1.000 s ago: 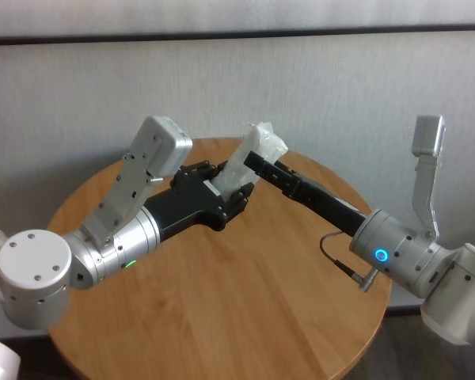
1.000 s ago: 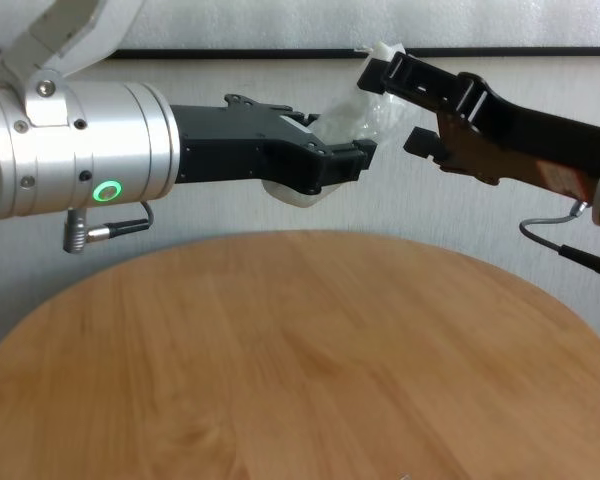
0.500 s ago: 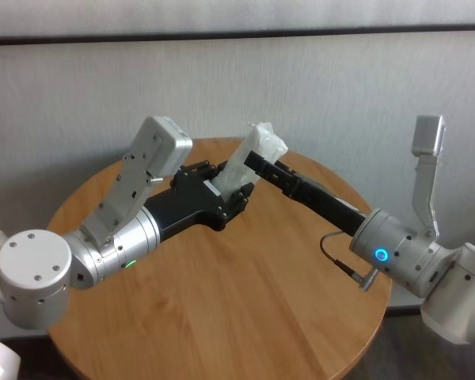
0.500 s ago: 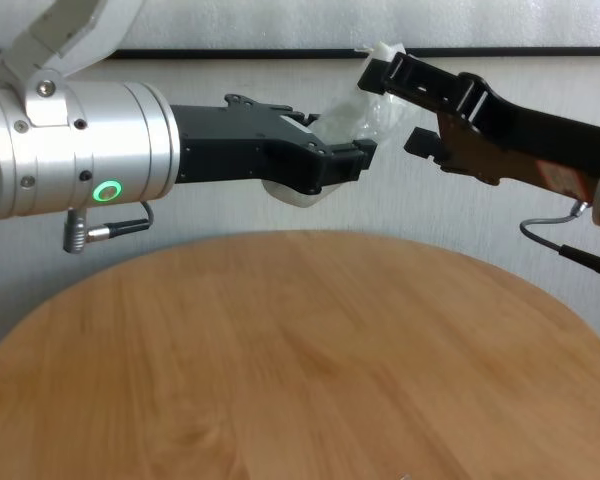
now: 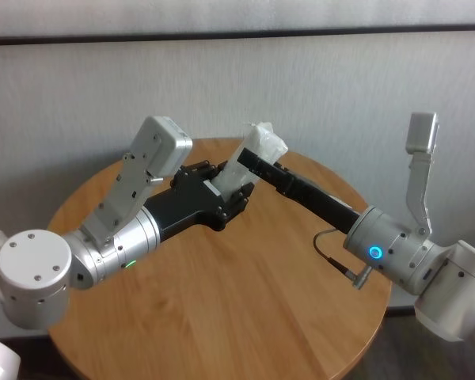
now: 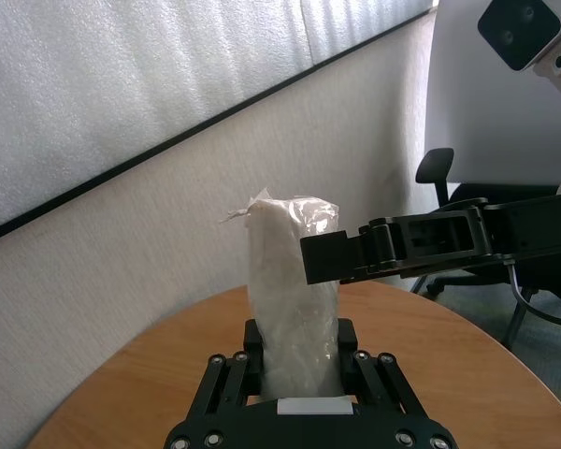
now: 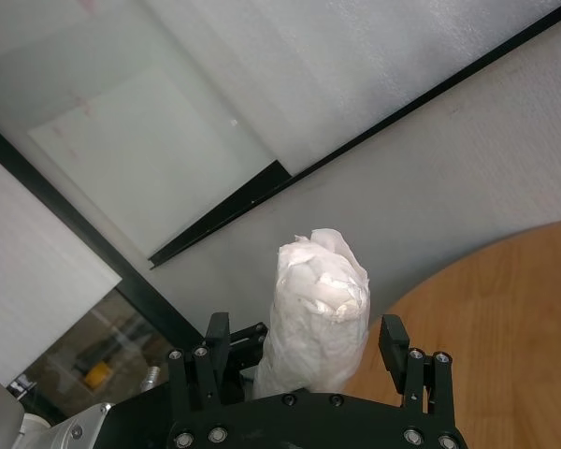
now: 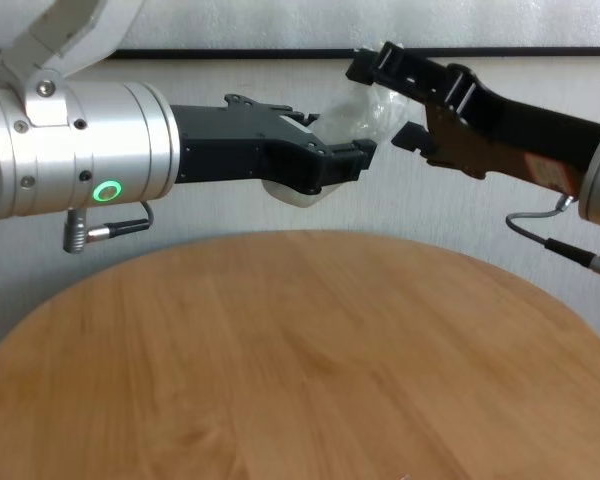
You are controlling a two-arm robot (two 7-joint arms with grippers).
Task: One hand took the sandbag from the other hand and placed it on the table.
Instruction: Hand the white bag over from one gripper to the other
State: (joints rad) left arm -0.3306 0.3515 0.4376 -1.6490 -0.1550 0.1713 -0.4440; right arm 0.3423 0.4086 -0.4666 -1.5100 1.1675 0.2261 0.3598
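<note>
The white crinkled sandbag [image 5: 253, 154] is held in the air above the far part of the round wooden table [image 5: 245, 301]. My left gripper [image 5: 231, 188], with the green ring, is shut on the bag's lower half; the left wrist view shows the bag [image 6: 290, 309] standing upright between its fingers. My right gripper [image 5: 249, 162], with the blue ring, is open. Its jaws stand on either side of the bag's upper half, with gaps showing in the right wrist view [image 7: 304, 341]. In the chest view the right gripper [image 8: 385, 100] straddles the bag [image 8: 365, 115].
A grey wall with a dark strip stands close behind the table. An office chair [image 6: 439, 168] shows beyond the table's right side. The wooden top [image 8: 300, 350] lies bare under both arms.
My right gripper has moved forward toward the left arm, so its open jaws now reach farther over the bag's upper part. The left gripper and the bag have stayed still.
</note>
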